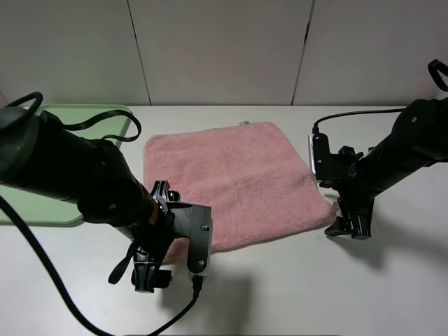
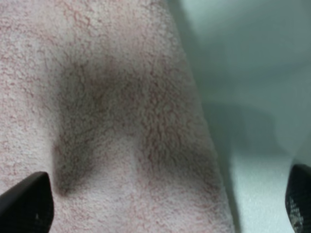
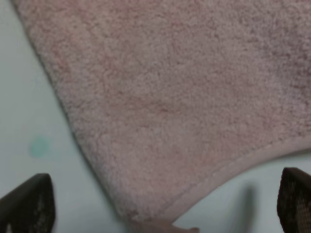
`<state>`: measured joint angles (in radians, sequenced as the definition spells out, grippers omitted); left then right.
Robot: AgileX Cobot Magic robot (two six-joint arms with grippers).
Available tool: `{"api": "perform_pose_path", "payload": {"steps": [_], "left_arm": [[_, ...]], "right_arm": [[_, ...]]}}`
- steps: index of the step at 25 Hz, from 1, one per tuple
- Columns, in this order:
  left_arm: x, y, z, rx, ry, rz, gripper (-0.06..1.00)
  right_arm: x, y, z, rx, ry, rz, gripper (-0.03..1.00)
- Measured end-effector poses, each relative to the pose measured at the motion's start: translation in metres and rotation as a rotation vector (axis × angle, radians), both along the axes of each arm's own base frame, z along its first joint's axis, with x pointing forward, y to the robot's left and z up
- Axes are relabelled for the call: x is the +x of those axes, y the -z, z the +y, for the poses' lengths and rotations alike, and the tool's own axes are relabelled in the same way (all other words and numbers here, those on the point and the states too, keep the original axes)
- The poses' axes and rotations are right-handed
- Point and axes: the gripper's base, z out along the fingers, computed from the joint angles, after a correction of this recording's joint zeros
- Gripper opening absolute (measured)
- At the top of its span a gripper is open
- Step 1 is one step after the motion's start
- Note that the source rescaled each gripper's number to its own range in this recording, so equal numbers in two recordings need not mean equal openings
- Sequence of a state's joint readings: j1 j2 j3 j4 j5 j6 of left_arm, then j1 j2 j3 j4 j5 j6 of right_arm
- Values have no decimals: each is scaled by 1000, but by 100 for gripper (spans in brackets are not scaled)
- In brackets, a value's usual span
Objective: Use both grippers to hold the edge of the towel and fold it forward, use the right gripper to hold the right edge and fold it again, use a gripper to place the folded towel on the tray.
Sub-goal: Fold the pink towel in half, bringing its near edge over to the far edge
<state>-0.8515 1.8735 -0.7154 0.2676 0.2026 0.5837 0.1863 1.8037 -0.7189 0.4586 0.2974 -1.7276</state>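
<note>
The pink towel (image 1: 231, 175) lies flat and unfolded on the white table. My left gripper (image 1: 149, 274) is low over the towel's near left corner. In the left wrist view it (image 2: 160, 213) is open, its fingertips (image 2: 24, 204) wide apart with the towel's edge (image 2: 107, 97) between them. My right gripper (image 1: 350, 227) is at the towel's near right corner. In the right wrist view it (image 3: 160, 208) is open, and the hemmed corner (image 3: 170, 87) lies between the jaws. The light green tray (image 1: 84, 113) sits at the far left, partly hidden by my left arm.
The white table (image 1: 294, 294) stretches in front of and to the right of the towel. A grey panelled wall (image 1: 224, 49) stands behind it. Black cables (image 1: 42, 259) trail from my left arm across the tray and the near left.
</note>
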Motion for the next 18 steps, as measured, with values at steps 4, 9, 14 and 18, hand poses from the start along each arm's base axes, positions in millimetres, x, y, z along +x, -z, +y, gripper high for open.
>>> {"api": "perform_pose_path", "payload": {"steps": [4,9,14,18], "left_arm": [[0,0,0,-1,0,0,97],[0,0,0,-1,0,0,97],[0,0,0,-1,0,0,97],[0,0,0,-1,0,0,97]], "right_arm": [[1,0,1,11,4,-7,100],[1,1,1,12,6,-7,100],[2,12,2,12,14,31,100],[3,13,2,19,26,34,100]]}}
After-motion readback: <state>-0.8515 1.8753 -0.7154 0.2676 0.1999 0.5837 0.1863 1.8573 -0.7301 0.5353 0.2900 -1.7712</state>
